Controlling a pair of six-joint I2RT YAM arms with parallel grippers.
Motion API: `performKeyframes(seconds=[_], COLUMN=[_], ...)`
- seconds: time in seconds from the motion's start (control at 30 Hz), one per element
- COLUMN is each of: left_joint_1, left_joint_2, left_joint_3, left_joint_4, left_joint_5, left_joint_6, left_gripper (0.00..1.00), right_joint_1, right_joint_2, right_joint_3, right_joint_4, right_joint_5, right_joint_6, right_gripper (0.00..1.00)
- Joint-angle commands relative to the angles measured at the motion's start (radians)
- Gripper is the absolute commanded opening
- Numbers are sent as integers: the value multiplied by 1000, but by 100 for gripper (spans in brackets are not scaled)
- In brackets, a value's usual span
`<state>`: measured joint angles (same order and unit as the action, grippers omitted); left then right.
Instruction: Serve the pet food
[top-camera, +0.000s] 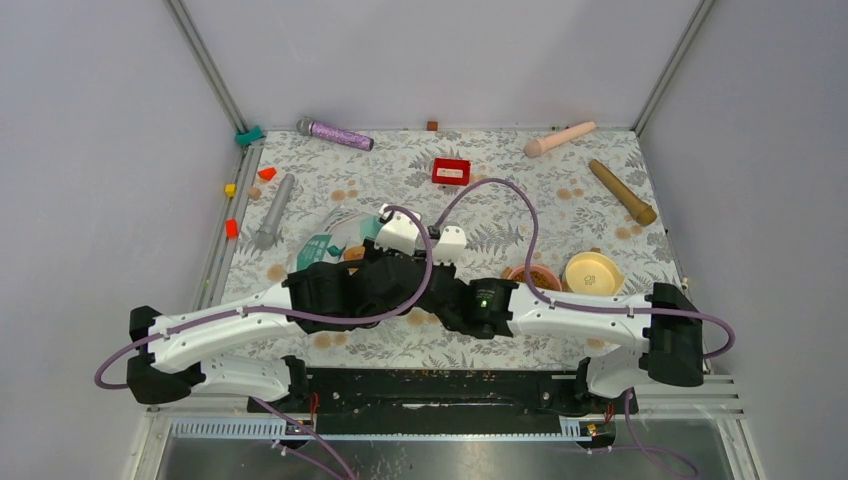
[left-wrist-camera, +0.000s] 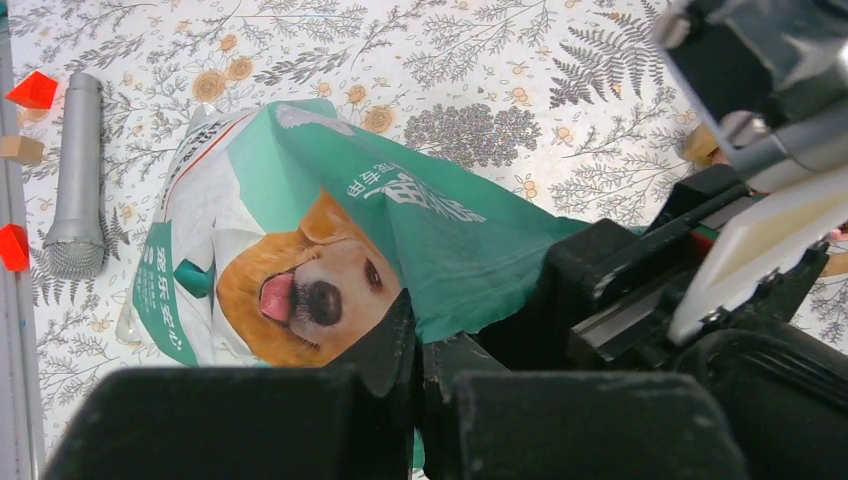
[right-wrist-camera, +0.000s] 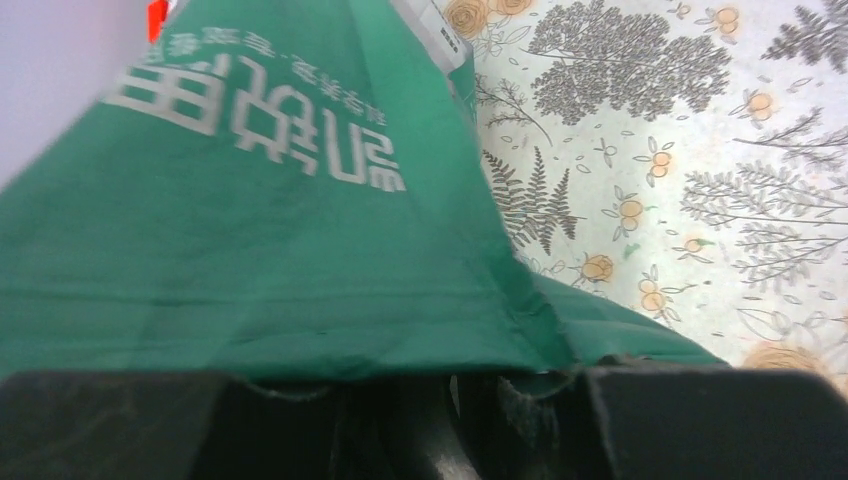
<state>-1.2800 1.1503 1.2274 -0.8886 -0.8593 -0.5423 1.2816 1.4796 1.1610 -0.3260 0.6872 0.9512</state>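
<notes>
Some pet food shows in the pink bowl; more is most likely sealed inside the bag (left-wrist-camera: 300, 240), a green-and-white foil pouch with a dog's face that lies slumped just left of centre in the top view. The left gripper (left-wrist-camera: 418, 362) has its jaws closed on the bag's near edge, at the bottom of the left wrist view. The right gripper (right-wrist-camera: 450, 395) is partly closed on green foil at the bottom of its own view, though the blur there hides how deep the bite goes.

With both grippers gripping the same edge side by side, the step looks like pulling the mouth open. It would go best with a slow, even pull sideways, the mouth kept upward so nothing spills, and firm grips, since foil is slippery.

The pink bowl (top-camera: 535, 276) and yellow bowl (top-camera: 593, 272) sit right of centre on the table (top-camera: 600, 225), partly behind the right arm, which any pour would have to clear. A grey microphone (left-wrist-camera: 75, 190) lies just beside the bag at the left edge, with small red blocks (left-wrist-camera: 33, 90) near it. A red box (top-camera: 451, 171) stands well apart, above centre.
</notes>
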Motion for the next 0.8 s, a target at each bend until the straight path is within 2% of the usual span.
performKeyframes(seconds=[0.0, 0.23, 0.43, 0.57, 0.77], left_joint_1=[-4, -4, -4, -4, -4], left_joint_2=[-41, -42, -35, -41, -57], left_joint_3=[30, 24, 23, 23, 25], left_joint_4=[111, 120, 120, 120, 120], left_joint_5=[-42, -37, -42, -52, -78], left_joint_6=[-6, -4, -1, 3, 11], left_gripper=[0, 0, 0, 0, 0], right_joint_1=[-35, -112, -120, -120, -120], right_joint_2=[-16, -94, -105, -150, -316], right_joint_3=[-161, -505, -630, -686, -712], right_joint_4=[258, 847, 1149, 1227, 1094], right_joint_5=[16, -177, -203, -185, -168], right_joint_6=[61, 200, 251, 267, 226], right_gripper=[0, 0, 0, 0, 0])
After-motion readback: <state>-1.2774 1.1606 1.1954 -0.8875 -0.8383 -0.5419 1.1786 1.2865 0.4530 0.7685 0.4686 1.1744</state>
